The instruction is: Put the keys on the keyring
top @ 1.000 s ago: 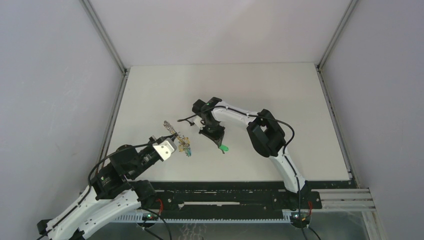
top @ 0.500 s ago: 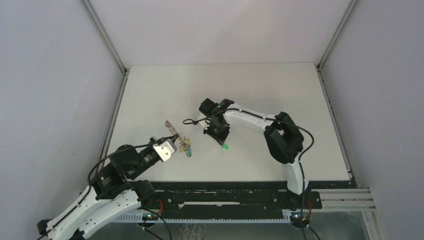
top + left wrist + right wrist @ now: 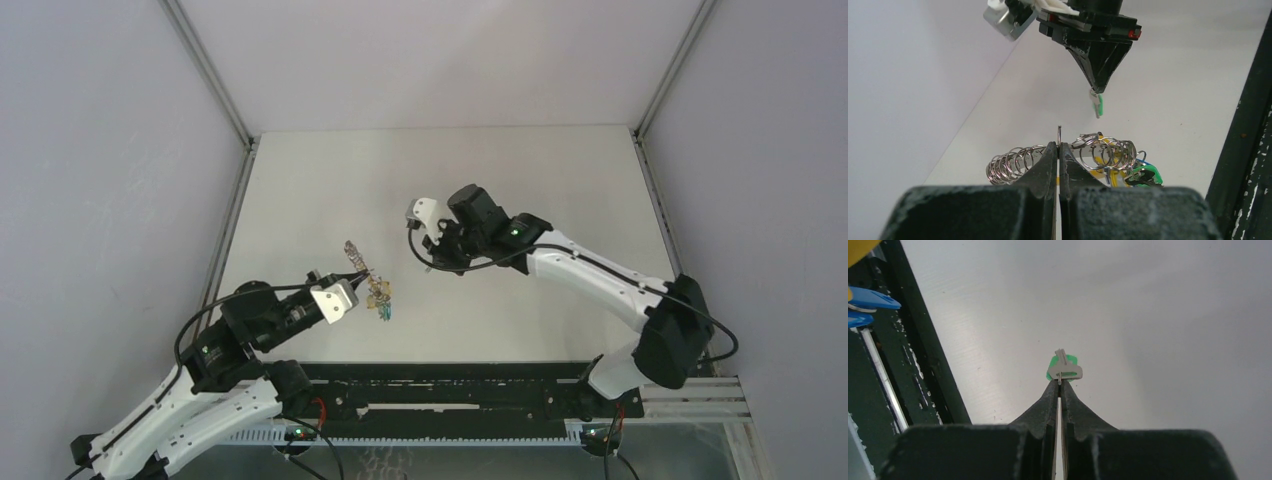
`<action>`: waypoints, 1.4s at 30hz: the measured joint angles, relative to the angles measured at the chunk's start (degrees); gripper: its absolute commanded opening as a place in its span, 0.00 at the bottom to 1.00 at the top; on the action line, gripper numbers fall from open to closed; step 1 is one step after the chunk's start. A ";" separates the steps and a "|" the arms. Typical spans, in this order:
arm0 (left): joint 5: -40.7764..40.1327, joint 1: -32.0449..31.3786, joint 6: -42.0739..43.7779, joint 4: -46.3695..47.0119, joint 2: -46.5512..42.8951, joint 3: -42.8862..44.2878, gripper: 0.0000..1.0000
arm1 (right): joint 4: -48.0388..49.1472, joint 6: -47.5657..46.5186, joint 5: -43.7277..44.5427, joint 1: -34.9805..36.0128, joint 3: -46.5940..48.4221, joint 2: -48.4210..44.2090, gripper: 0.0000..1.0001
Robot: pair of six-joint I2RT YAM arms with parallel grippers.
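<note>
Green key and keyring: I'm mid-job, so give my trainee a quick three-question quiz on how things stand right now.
1. True or false: the right hand is shut on the green key.
2. What does the left hand pinch? A) the keyring B) the green key C) nothing
3. Short answer: is the green key already threaded on the keyring?

Key
1. True: the fingertips are closed on the key's metal part.
2. A: the fingers are closed on a wire of the ring.
3. No: in the left wrist view the key hangs from the right hand, apart from the ring.
</note>
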 measured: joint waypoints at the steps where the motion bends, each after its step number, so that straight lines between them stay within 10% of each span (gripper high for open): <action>1: 0.55 0.00 0.00 0.02 0.74 0.70 0.00 | 1.97 -0.24 -1.22 -0.44 -1.62 -1.92 0.00; 18: 11.82 0.04 3.17 1.95 14.25 10.08 0.00 | 30.45 -2.71 -31.80 -12.46 -22.80 -25.46 0.00; 26: 16.09 -0.98 9.94 -1.14 20.46 13.51 0.00 | 29.40 -11.67 -26.88 -6.62 -23.10 -29.66 0.00; 42: -1.64 -13.92 21.88 -6.67 23.06 16.20 0.00 | 24.57 -25.09 -9.42 5.01 -23.10 -33.24 0.00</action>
